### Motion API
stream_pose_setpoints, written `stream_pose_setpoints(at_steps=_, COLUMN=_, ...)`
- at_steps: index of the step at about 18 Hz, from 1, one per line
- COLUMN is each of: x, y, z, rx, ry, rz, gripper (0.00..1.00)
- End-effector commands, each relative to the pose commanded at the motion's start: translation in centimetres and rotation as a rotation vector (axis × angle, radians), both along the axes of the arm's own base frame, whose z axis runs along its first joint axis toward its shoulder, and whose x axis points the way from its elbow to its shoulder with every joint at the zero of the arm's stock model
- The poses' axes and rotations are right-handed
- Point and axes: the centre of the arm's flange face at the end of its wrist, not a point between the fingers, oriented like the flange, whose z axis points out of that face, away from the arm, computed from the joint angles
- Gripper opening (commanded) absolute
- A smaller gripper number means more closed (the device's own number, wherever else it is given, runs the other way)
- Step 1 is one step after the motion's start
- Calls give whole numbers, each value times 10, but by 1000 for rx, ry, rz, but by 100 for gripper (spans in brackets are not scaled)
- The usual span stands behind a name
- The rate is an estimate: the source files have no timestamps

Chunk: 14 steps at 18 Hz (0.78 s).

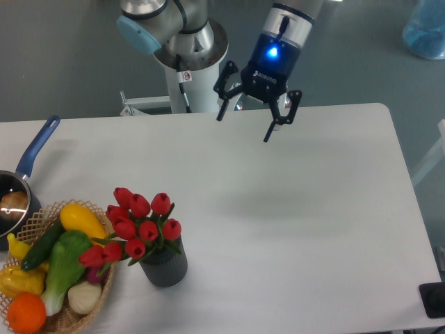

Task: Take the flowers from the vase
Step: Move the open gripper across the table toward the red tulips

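Observation:
A bunch of red tulips, the flowers point(139, 226), stands in the short dark grey ribbed vase point(165, 268) near the table's front left. The blooms lean left over the vase's mouth. My gripper point(244, 129) hangs open above the back of the table, far up and to the right of the flowers, with nothing between its black fingers. A blue light glows on its wrist.
A wicker basket point(69, 316) of yellow, green and orange produce sits right beside the vase on the left. A blue-handled saucepan point(21, 182) lies at the left edge. The arm's white base point(191, 76) stands behind the table.

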Motion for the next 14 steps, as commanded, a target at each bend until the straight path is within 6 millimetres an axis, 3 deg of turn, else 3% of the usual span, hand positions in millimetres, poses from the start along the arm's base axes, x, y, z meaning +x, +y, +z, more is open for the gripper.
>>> stream_pose_setpoints(at_steps=8, x=-2, y=24, z=-18, rx=-59, ry=39, rz=-50, gripper=100)
stream_pose_setpoints(at_steps=11, x=-8, y=46, z=-36, rx=-70, ry=29, rz=-105, gripper=100)
stream_pose_setpoints(at_steps=14, x=-9, y=71, z=-39, rx=-71, ry=40, rz=-161, gripper=100)
